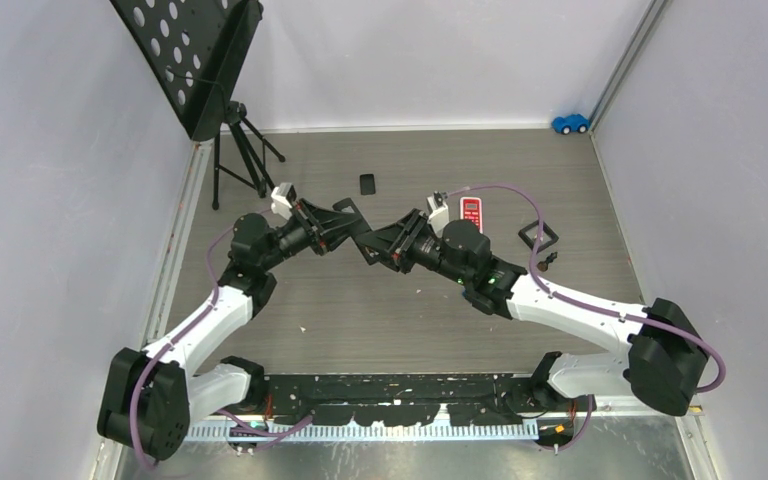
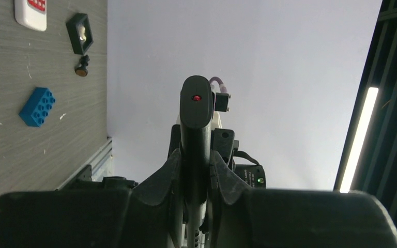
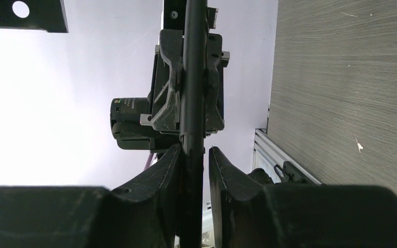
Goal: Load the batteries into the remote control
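Remote control (image 2: pixel 196 103): clamped tight in left pincer (image 2: pixel 195 155), held clear of bench (image 1: pixel 410 320), likely to free its back for loading. Right pincer (image 3: pixel 194 150): narrowed round opposite end; true pinch impossible to tell. Chess piece: loose on bench beside square black frame (image 1: pixel 538 234), unfetched.

remote control (image 2: pixel 196 121): slim, black, red dot on its end face; held edge-on off the table (image 2: pixel 10 144); clamped in the left gripper (image 2: pixel 196 164), other end between the right gripper (image 3: pixel 193 154) fingers | chess piece: tiny, dark, knobbed, brown base; on the table, well apart from both grippers, on the right gripper's side
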{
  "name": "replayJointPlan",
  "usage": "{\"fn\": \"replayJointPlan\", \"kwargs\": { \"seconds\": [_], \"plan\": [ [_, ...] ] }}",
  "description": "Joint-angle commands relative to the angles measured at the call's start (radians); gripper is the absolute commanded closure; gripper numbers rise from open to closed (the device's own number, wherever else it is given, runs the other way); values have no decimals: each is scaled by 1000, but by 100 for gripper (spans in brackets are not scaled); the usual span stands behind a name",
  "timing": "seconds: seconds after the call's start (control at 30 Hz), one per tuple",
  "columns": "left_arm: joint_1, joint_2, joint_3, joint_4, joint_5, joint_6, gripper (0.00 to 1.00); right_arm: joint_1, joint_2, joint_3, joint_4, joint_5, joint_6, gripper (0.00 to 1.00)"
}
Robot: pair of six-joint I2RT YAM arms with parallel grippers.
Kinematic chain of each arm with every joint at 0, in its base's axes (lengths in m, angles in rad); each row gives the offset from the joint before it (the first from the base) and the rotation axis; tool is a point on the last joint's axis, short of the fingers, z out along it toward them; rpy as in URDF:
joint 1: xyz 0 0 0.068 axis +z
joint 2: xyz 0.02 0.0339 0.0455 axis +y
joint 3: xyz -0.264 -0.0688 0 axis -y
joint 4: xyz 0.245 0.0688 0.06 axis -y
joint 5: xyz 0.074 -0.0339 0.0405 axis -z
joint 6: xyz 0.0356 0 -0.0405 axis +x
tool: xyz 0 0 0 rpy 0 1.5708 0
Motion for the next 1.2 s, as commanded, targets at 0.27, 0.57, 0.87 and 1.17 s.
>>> {"fn": "replayJointPlan", "kwargs": {
  "seconds": [0.27,0.57,0.87,1.17],
  "plan": [
    [-20,-62,-1,109,79,-92,100,-5,39,-13,10,36,-10,71],
    [-16,-83,26,-39,73,88,100,-17,-31,-14,53,-61,-123,38],
    [-1,-89,44,-71,129,196,100,-31,-131,-48,51,-195,-246,38],
    [0,-104,101,-84,200,241,100,-31,-136,-2,-61,-257,-364,52]
  ]
}}
